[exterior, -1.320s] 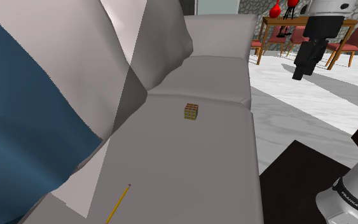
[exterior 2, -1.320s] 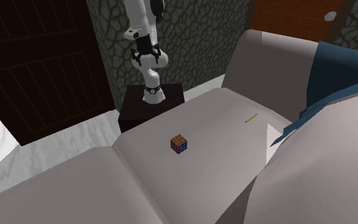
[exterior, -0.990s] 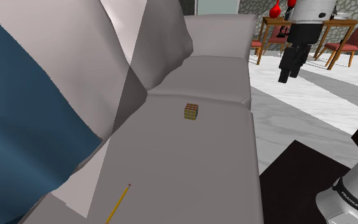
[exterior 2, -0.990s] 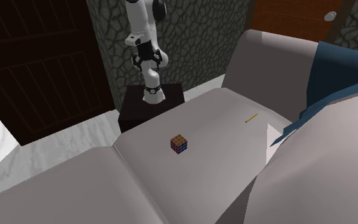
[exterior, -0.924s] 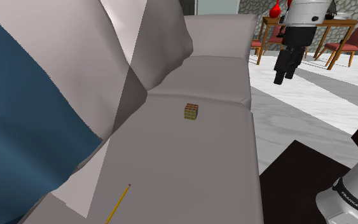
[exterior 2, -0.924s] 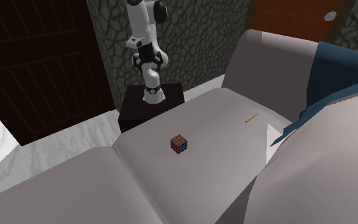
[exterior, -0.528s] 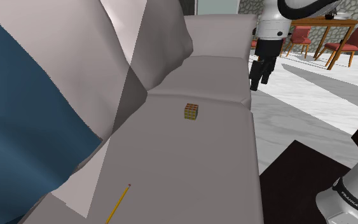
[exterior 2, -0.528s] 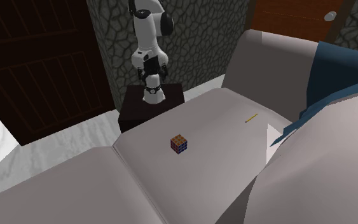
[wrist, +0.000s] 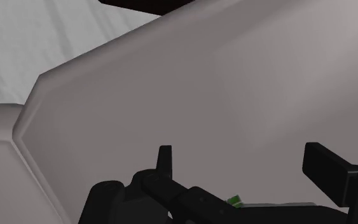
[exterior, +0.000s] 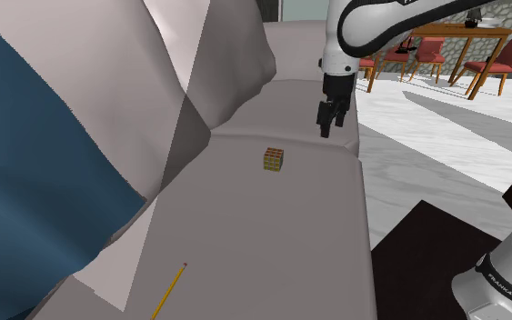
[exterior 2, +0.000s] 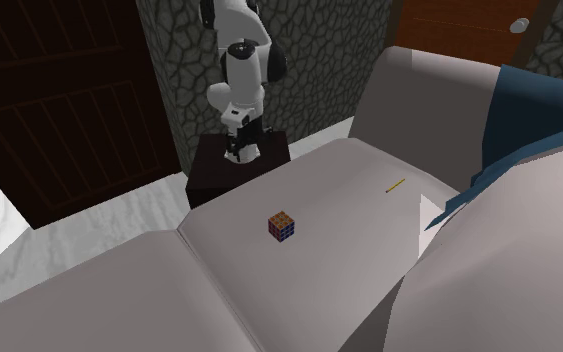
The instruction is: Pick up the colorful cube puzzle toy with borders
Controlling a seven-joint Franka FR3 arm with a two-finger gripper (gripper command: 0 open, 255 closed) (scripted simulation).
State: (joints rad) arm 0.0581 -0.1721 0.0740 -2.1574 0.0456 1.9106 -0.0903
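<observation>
Sofa cushion point(exterior: 272, 236), grey, under cube toy point(exterior: 274, 159) (stone wall point(exterior 2: 329, 60) behind)

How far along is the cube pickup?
Done: nothing grasped yet. In hand: the gripper hangs open over the sofa seat, apart from the cube puzzle, which lies untouched on the seat. Left: centre over it, descend, close, lift.

The cube point(exterior: 274, 159) has many-coloured small tiles set in dark borders. It sits flat and upright on the grey seat point(exterior: 272, 236), untouched.
</observation>
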